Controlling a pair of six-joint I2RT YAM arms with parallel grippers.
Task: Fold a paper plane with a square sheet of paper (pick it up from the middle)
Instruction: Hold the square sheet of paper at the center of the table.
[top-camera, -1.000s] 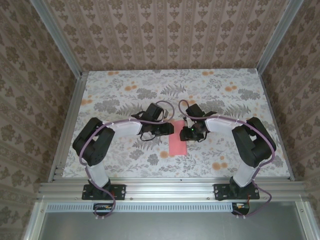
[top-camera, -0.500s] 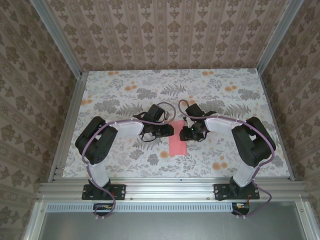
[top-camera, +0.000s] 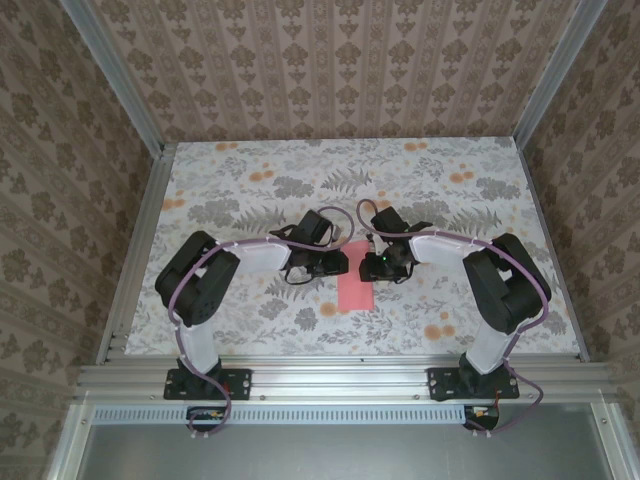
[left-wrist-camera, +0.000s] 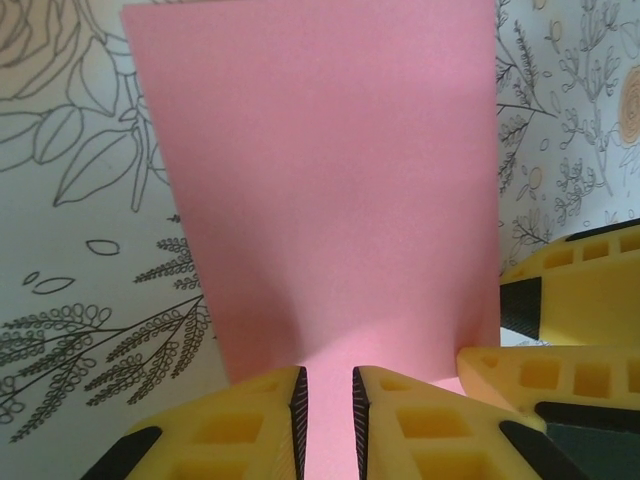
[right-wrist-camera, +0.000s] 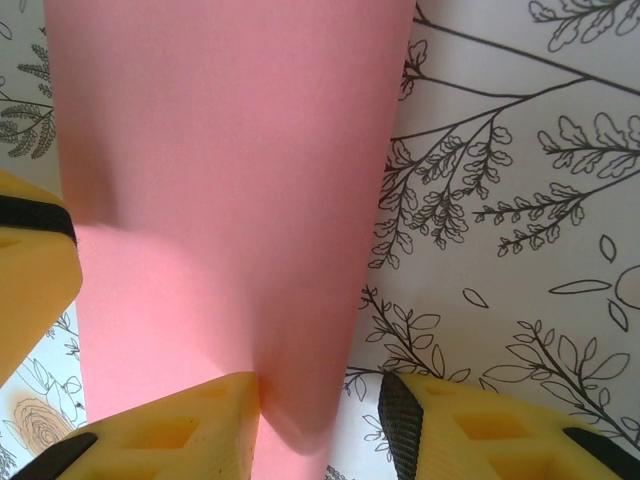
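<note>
The paper sheet (top-camera: 355, 288) lies near the middle of the bench (top-camera: 250, 180). In the overhead view it is a narrow pink strip running from 12 to 6 o'clock. Both arms reach in to its 12 o'clock end. The left fingers (top-camera: 342, 262) come at it from 9 o'clock and the right fingers (top-camera: 370, 266) from 3 o'clock. The two sets sit just beside each other over that end.

From the left wrist, the pink sheet stretches away toward 12 o'clock. The left fingers (left-wrist-camera: 285, 395) at 6 o'clock stand nearly together, with a thin slit between them and pink showing in it. Whether they pinch the paper I cannot tell. The right fingers (left-wrist-camera: 575, 290) poke in at 4 o'clock, at the paper's edge.

From the right wrist, the right fingers (right-wrist-camera: 225, 410) stand apart at 6 o'clock. The one at 7 o'clock sits over the paper and the one at 5 o'clock over the bare, flower-printed bench. The paper's edge runs into the gap between them. A left finger (right-wrist-camera: 30, 270) shows at 9 o'clock, by the paper's other edge.
</note>
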